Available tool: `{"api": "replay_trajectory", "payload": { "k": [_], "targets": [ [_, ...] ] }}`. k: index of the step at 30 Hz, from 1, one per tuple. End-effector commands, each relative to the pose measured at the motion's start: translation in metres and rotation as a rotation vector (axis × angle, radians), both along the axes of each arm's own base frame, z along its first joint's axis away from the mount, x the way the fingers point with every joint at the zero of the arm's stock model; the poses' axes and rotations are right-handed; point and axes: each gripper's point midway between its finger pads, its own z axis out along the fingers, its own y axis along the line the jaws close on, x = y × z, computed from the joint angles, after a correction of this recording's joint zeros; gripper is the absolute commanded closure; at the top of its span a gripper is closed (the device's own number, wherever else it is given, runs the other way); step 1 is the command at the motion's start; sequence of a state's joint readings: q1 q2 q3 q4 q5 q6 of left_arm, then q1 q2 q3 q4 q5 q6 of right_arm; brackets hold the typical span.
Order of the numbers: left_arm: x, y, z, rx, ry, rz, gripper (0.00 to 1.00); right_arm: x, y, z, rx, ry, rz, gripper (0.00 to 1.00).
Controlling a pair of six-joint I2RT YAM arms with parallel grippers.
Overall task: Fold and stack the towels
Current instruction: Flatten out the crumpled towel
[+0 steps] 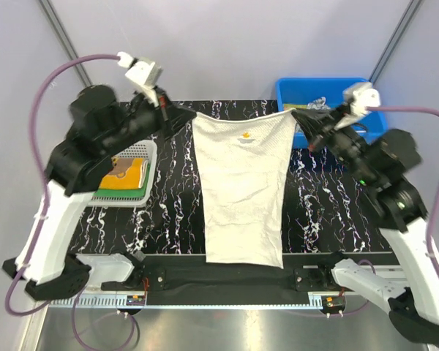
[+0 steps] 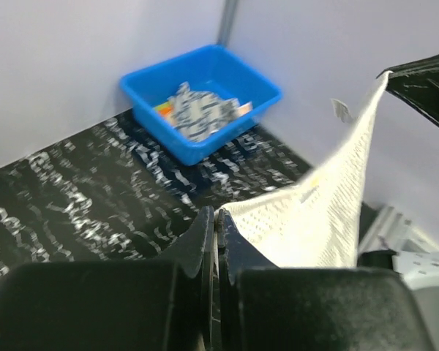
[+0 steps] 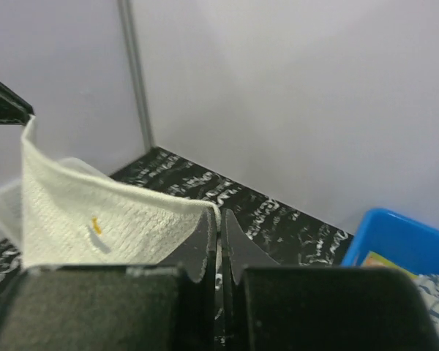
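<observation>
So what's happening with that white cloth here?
Both arms hold one white towel stretched between them, the left gripper and right gripper each shut on a far corner. Its lower edge lies at the table's near edge. Folded towels sit in the white basket; more wait in the blue bin.

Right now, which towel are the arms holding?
The white towel, pinched by the left gripper and right gripper; the others lie in the white basket and blue bin.
</observation>
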State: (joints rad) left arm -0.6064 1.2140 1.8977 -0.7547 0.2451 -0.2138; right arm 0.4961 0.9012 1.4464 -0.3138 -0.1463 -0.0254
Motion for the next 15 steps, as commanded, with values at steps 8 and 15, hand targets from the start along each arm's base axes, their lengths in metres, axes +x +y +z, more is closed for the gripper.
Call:
{"api": "replay_trajectory", "payload": {
  "k": [8, 15],
  "targets": [
    [0.181, 0.007, -0.138, 0.141, 0.214, 0.188, 1.0, 0.191, 0.017, -0.153, -0.166, 0.193, -0.111, 1.0],
    [0.298, 0.02, -0.217, 0.157, 0.325, 0.205, 1.0, 0.29, 0.043, -0.218, -0.223, 0.279, -0.01, 1.0]
  ]
}}
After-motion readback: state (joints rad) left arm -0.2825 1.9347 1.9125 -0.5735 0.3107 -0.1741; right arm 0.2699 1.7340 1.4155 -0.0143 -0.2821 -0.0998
